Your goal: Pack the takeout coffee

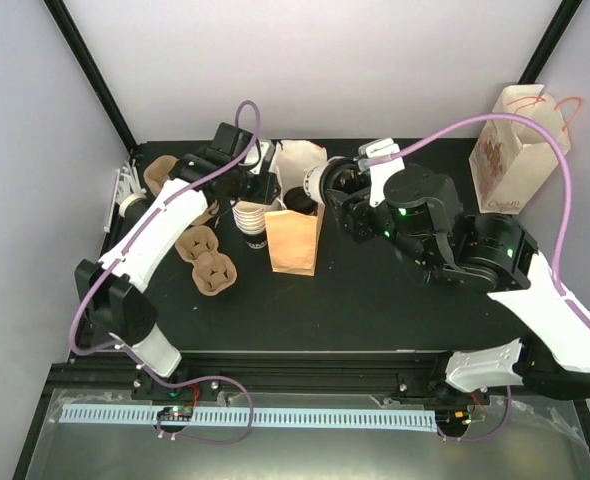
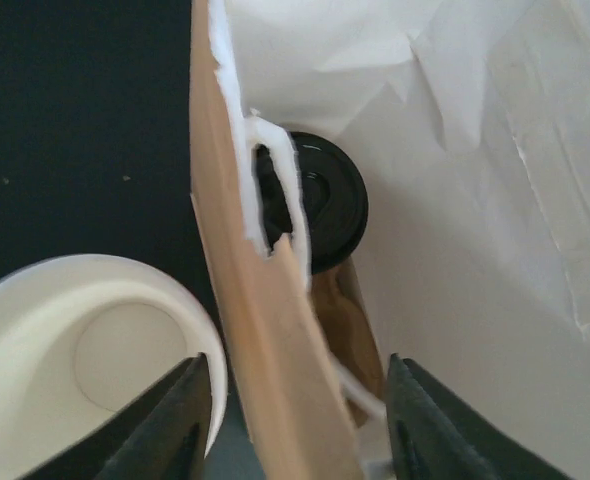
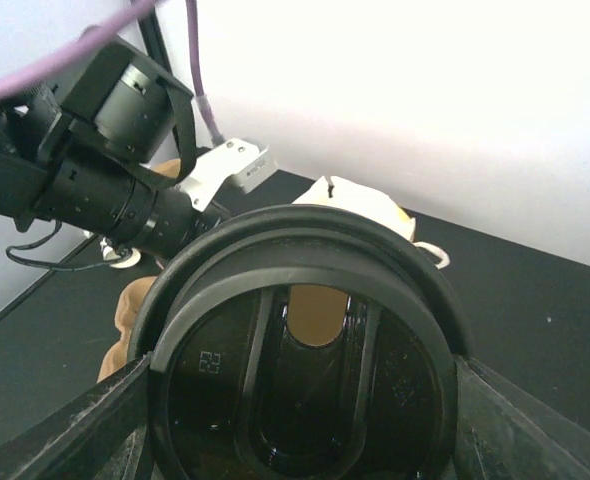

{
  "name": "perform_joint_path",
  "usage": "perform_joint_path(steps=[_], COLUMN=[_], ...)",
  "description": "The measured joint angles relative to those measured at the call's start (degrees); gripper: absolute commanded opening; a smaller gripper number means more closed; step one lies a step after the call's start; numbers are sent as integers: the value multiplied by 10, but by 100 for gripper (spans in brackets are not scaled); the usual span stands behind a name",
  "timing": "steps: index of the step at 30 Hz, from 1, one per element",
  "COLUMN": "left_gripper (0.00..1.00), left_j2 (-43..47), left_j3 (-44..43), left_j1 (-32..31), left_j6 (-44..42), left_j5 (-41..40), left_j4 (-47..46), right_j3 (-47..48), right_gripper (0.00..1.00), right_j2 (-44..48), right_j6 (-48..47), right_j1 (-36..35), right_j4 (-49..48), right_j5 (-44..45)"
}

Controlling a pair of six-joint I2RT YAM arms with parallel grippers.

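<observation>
My right gripper (image 1: 323, 188) is shut on a takeout coffee cup (image 1: 313, 182), white with a black lid (image 1: 297, 199). It holds the cup tilted on its side at the open mouth of the brown paper bag (image 1: 295, 240). In the right wrist view the lid (image 3: 305, 350) fills the space between my fingers (image 3: 105, 425). My left gripper (image 1: 265, 188) is at the bag's left top edge. In the left wrist view it (image 2: 293, 420) is open, astride the bag's torn wall (image 2: 265, 330), and a black lid (image 2: 325, 200) shows inside the mouth.
A stack of lidless white cups (image 1: 250, 222) stands just left of the bag; its top cup also shows in the left wrist view (image 2: 75, 350). Brown pulp cup carriers (image 1: 207, 258) lie further left. A second printed paper bag (image 1: 515, 150) stands at the back right.
</observation>
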State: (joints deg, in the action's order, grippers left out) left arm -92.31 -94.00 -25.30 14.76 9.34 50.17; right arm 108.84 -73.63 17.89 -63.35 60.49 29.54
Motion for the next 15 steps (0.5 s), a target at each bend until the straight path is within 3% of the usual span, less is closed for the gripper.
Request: perform_joint_path(steps=[4,7,15], left_gripper=[18,7,1], left_j2=[-28,-36,-18], left_j3=[-25,-45,-67], left_j1=[-21,-46,-131], left_j6=[-17,-31,-89], left_j5=[-4,-26,-112], left_j4=[26,43,48], right_j3=[0,-15,-50], right_gripper=[59,58,58], right_j2=[14,35,125], right_j6=[0,0,0], right_j1=[0,0,0], right_j4=[9,20,49], right_j5=[18,25,20])
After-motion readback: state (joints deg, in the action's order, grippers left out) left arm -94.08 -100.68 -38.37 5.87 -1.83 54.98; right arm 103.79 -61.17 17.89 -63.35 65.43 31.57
